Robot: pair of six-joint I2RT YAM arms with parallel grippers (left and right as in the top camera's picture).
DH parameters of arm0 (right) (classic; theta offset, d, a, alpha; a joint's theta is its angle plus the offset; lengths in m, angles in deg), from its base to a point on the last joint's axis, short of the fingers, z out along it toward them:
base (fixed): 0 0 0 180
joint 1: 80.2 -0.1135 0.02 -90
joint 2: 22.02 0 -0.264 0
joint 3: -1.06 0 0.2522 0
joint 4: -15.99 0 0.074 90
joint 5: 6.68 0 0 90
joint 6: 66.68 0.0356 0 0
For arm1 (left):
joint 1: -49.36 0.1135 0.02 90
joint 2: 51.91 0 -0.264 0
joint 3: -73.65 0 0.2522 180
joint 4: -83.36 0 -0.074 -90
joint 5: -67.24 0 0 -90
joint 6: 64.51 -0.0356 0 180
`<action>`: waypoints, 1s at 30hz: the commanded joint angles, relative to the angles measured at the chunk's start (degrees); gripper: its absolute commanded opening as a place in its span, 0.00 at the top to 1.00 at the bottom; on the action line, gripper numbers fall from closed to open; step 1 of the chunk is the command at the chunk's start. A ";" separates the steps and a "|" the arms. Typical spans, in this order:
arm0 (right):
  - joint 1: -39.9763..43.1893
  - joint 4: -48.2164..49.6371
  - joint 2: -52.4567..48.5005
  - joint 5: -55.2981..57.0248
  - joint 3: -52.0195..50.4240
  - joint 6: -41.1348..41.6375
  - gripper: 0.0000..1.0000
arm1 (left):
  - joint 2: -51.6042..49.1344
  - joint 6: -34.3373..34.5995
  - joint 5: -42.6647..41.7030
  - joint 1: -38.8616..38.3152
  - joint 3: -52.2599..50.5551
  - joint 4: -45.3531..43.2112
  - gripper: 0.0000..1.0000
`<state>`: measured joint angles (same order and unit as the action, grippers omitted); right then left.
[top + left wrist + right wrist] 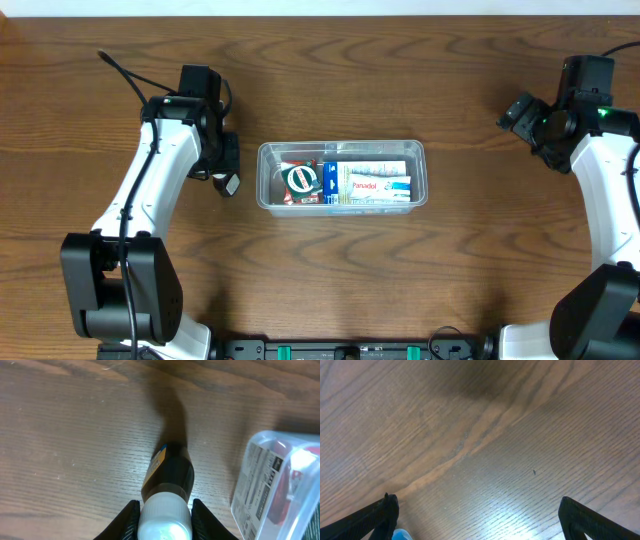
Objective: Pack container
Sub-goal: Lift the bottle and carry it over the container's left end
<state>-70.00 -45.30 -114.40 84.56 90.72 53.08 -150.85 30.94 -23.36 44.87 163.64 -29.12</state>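
Left gripper (165, 509) is clamped on the dark white-capped bottle (171, 472) at 9 o'clock of the container (340, 146); right gripper (477, 515) hangs wide open.

Looks down on a wooden tabletop (470, 435) with grain running diagonally, a dark shadow (470, 380) across the top and a pale glare (505, 527) at the bottom edge. Shows the right gripper (477, 510) spread wide, one black fingertip (380, 515) in the lower left corner, the other in the lower right, wood between them. Also catches a tiny dark speck (534, 472) right of centre and a blue scrap (400, 535) just beside the left-hand fingertip, too small to identify.
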 commanded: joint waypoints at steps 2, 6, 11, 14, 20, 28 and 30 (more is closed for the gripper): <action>0.26 -0.07 -0.15 0.22 0.07 0.61 0.01 | 0.04 -3.37 -3.08 0.31 -0.33 0.35 0.70; 0.26 -0.04 -0.15 0.22 0.07 0.61 0.01 | 0.07 -3.28 -3.06 0.31 -0.33 0.31 0.71; 0.26 -0.04 -0.15 0.22 0.07 0.61 0.01 | 0.26 0.07 -3.06 0.31 0.42 0.33 0.72; 0.26 -0.04 -0.15 0.22 0.07 0.61 0.01 | 0.66 4.24 -3.06 0.31 2.14 1.57 0.75; 0.26 -0.04 -0.15 0.22 0.07 0.63 0.01 | 3.10 11.34 -3.06 0.31 5.70 4.79 0.76; 0.26 -0.04 -0.15 0.22 0.07 0.61 0.01 | 10.97 18.91 -3.06 0.31 7.45 7.10 0.75; 0.26 -0.04 -0.15 0.22 0.07 0.61 0.01 | 12.94 20.92 -3.06 0.28 7.45 7.45 0.75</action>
<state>-70.00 -45.30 -114.40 84.56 90.72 53.08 -141.60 46.62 -26.03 44.87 169.11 -22.33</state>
